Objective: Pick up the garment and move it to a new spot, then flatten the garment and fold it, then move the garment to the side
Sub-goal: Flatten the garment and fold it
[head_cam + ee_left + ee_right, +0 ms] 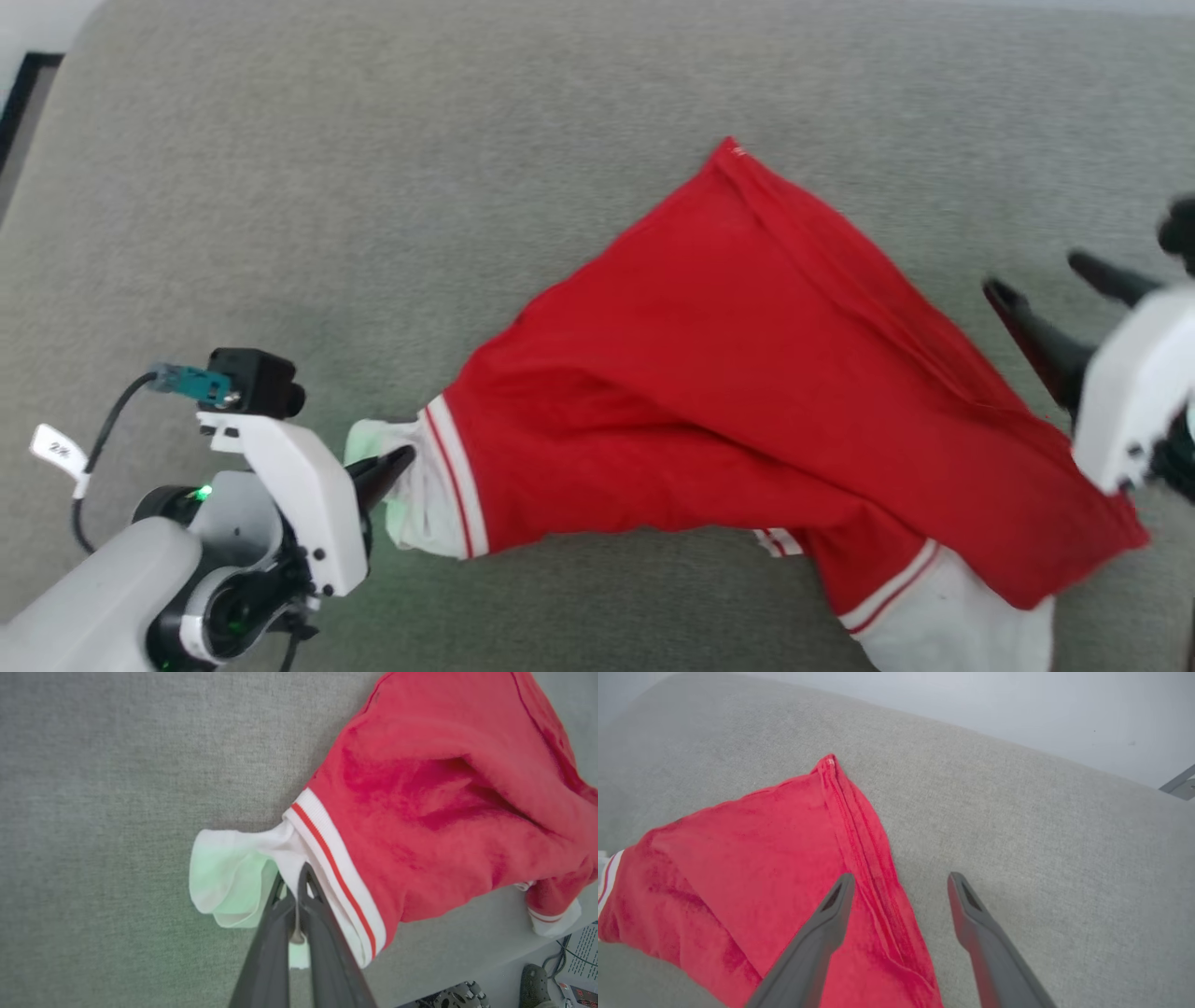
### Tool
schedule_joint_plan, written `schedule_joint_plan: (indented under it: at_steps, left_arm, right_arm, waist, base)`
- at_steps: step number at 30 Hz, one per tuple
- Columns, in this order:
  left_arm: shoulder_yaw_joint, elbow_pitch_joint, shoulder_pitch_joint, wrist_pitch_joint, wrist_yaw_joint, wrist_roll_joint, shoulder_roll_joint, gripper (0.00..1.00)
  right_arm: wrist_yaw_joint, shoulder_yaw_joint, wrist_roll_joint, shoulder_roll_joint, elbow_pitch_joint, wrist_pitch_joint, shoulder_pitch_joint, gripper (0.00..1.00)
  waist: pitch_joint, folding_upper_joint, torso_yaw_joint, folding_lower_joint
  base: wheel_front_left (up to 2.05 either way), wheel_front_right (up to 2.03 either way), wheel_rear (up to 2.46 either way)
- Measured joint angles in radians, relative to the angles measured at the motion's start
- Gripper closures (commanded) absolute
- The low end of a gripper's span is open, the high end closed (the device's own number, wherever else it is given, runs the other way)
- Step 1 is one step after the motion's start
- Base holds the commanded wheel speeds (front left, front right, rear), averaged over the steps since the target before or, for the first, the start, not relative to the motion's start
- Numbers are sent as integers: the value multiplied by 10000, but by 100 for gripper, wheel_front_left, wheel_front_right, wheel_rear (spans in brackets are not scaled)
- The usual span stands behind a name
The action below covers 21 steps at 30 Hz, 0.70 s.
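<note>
Now the garment (709,373) sprawls crumpled across the grey bench (373,187). Its long axis runs from my left gripper (397,462) to the other sleeve (952,616), low beside my right gripper (1036,273). My left fingers (322,933) are pressed together, pinching the white sleeve (233,877). My right fingers (822,933) stand spread and empty, straddling the red edge: cloth under one, bare bench under the other. I judge the right arm nearer the next grab.
</note>
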Motion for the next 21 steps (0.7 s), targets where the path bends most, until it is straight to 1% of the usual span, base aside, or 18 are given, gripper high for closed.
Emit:
schedule_joint_plan:
  at_steps: [2, 4, 5, 7, 9, 15, 16, 17, 21]
  left_arm:
    - [-88, 90, -143, 46, -75, 63, -148, 100]
    - [-167, 203, -273, 75, -171, 111, -326, 100]
    - [-221, 270, -350, 86, -232, 128, -416, 100]
    - [-307, 408, -528, 142, -349, 192, -610, 100]
    - [-391, 575, -712, 176, -472, 224, -807, 100]
    - [-683, 1093, -1231, 290, -895, 430, -1384, 100]
    - [-748, 1298, -1410, 297, -1053, 489, -1584, 100]
    - [-792, 1390, -1480, 301, -1114, 506, -1668, 100]
    - [-903, 1787, -1738, 314, -1365, 575, -2002, 100]
  right_arm:
    - [0, 370, -17, -169, 556, -201, -581, 0]
    - [0, 702, 54, -203, 1310, -428, -1205, 0]
    - [0, 941, 52, -337, 1630, -537, -1506, 0]
    - [0, 1195, 196, -351, 2437, -713, -2142, 0]
    - [0, 1641, 217, -512, 3271, -803, -2738, 0]
    - [0, 2732, 479, -819, 5919, -769, -4417, 0]
    - [0, 3135, 610, -959, 6840, -690, -4909, 0]
    - [0, 3356, 656, -1009, 7325, -673, -5144, 0]
    - [-2, 4242, 1095, -1091, 8943, -75, -5906, 0]
  waist:
    - [62, 0, 196, 0]
    - [119, 0, 414, 0]
    - [149, 0, 529, 0]
    - [211, 0, 779, 0]
    - [277, 0, 1047, 0]
    - [507, 0, 1843, 0]
    - [597, 0, 2092, 0]
    - [644, 0, 2206, 0]
    - [817, 0, 2611, 0]
  base:
    - [0, 0, 0]
    - [0, 0, 0]
    - [0, 0, 0]
    - [0, 0, 0]
    - [0, 0, 0]
    - [0, 0, 0]
    - [0, 0, 0]
    - [0, 0, 0]
    - [0, 0, 0]
